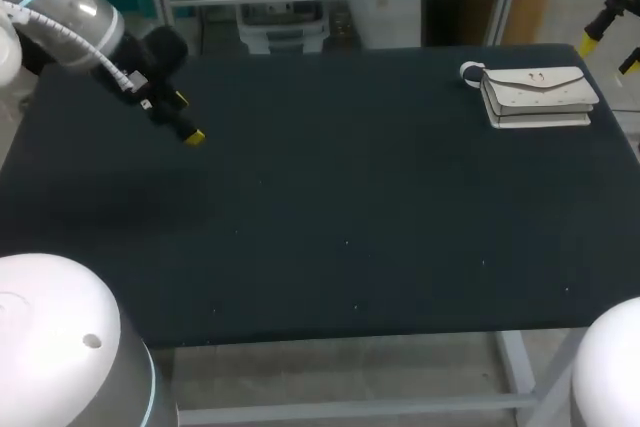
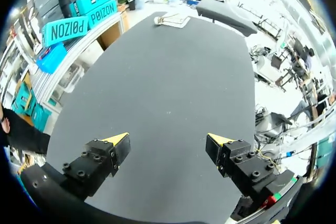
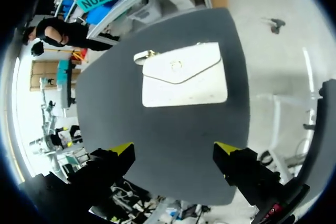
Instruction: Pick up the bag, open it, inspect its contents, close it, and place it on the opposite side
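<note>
A white flap bag (image 1: 538,95) with a small ring handle lies flat at the back right of the dark table (image 1: 330,217). My right gripper (image 1: 608,55) hangs off the table's back right corner, just beyond the bag. Its own view shows it open (image 3: 176,150), with the bag (image 3: 184,77) ahead of its fingers and untouched. My left gripper (image 1: 188,119) is over the back left of the table, far from the bag. It stands open (image 2: 168,145) with nothing between its fingers, and the bag (image 2: 172,20) is small at the table's far end.
The table's surface bears only the bag. Its right edge runs close beside the bag, and the back edge lies just behind it.
</note>
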`<act>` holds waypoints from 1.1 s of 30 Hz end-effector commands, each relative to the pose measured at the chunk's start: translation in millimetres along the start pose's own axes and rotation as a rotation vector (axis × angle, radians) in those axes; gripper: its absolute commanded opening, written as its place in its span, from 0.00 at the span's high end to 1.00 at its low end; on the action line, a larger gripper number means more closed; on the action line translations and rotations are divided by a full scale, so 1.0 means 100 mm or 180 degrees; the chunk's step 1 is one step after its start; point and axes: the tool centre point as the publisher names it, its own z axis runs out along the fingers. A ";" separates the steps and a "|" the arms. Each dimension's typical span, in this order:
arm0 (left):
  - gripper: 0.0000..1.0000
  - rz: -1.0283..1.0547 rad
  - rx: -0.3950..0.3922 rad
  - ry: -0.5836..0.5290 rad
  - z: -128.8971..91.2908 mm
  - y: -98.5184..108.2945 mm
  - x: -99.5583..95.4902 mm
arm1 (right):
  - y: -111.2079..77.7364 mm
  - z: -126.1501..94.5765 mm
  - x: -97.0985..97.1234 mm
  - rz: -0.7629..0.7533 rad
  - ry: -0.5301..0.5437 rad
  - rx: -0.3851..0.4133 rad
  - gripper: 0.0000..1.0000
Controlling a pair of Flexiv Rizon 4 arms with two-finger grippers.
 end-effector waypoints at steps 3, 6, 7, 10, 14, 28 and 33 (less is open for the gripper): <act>0.00 0.0266 0.0544 0.0121 0.00 0.05 -0.05 | 0.03 0.05 -0.18 0.0099 0.0201 -0.0171 0.00; 0.00 0.0392 0.0576 0.0092 0.03 0.05 -0.05 | 0.11 0.09 -0.23 0.0147 0.0250 -0.0184 0.00; 0.00 0.0410 0.0563 0.0105 0.07 0.04 -0.05 | 0.13 0.11 -0.24 0.0164 0.0240 -0.0196 0.00; 0.00 0.0644 0.0574 0.0126 0.17 0.00 -0.04 | 0.18 0.14 -0.26 0.0180 0.0262 -0.0210 0.00; 0.00 0.0983 0.0439 0.0112 0.32 -0.06 0.01 | 0.25 0.21 -0.31 0.0210 0.0288 -0.0231 0.00; 0.00 0.1236 0.0335 0.0375 0.72 -0.07 -0.01 | 0.47 0.40 -0.50 0.0344 0.0414 -0.0343 0.00; 0.00 0.1245 0.0332 0.0406 0.75 -0.07 -0.02 | 0.46 0.48 -0.63 0.0417 0.0488 -0.0327 0.00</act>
